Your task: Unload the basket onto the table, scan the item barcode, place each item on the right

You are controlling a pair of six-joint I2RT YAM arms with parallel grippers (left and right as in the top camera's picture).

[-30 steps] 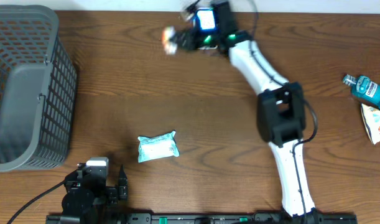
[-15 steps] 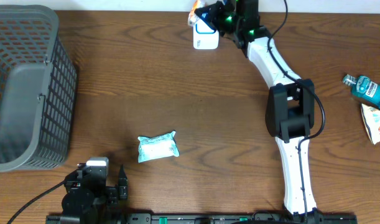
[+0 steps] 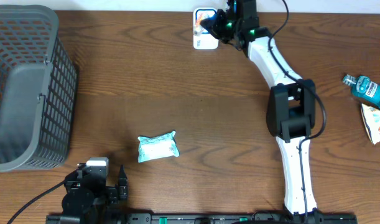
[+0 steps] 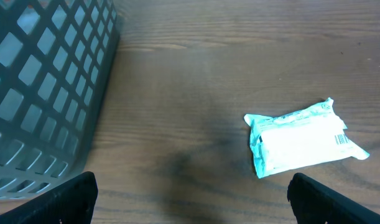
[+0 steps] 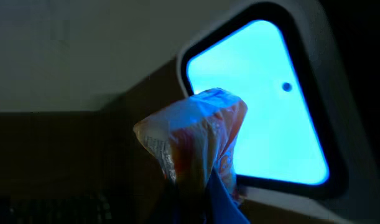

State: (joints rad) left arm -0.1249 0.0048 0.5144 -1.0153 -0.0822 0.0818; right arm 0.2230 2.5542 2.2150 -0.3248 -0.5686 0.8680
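At the top centre of the frame, above the tabletop (image 3: 146, 81), your right end effector (image 3: 216, 25) is hovering at the scanner (image 3: 206, 38) and its glowing window (image 5: 258, 93), pinching a small orange-and-white packet (image 5: 196, 134). You should be turning the packet's barcode face squarely toward that light. Your left end effector (image 4: 191, 180) is idling wide at the lower left.

Print on the packet (image 5: 196, 134) is blurred, and overhead's edge crops the basket (image 3: 59, 93)
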